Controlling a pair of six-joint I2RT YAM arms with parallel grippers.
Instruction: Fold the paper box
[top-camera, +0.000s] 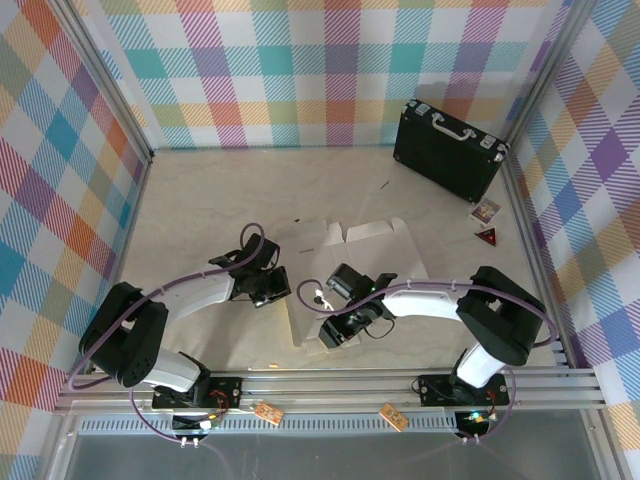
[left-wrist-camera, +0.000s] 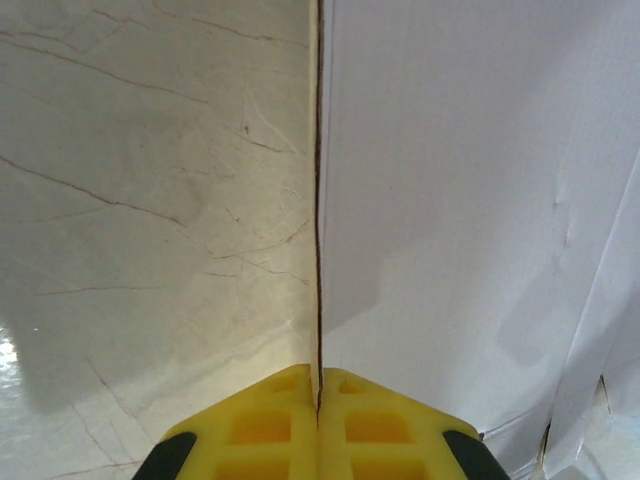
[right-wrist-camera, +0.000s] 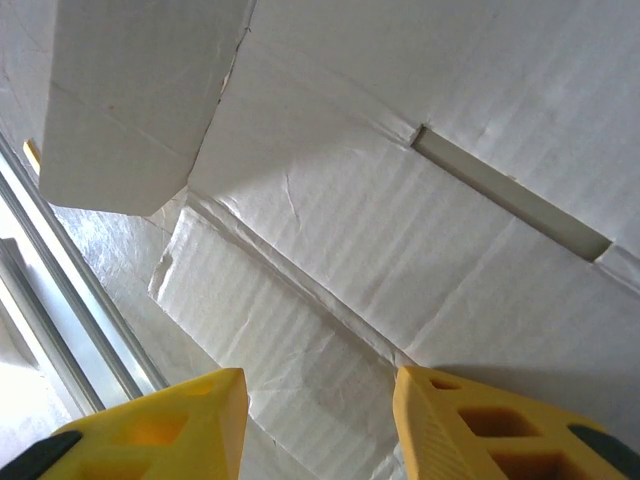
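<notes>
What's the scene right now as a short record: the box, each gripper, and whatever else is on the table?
paper box: unfolded sheet, white side showing, lying mid-table, not yet formed
left gripper: shut on a panel edge of the paper box, seen edge-on
right gripper: open over a creased white panel, nothing between the fingers
slot: cut in the panel ahead of the right gripper
briefcase: black, far right corner, apart from the box
table: pale marbled surface

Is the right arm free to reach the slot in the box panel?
Probably yes: its jaws stand open over the box, and nothing lies between them and the slot.
</notes>
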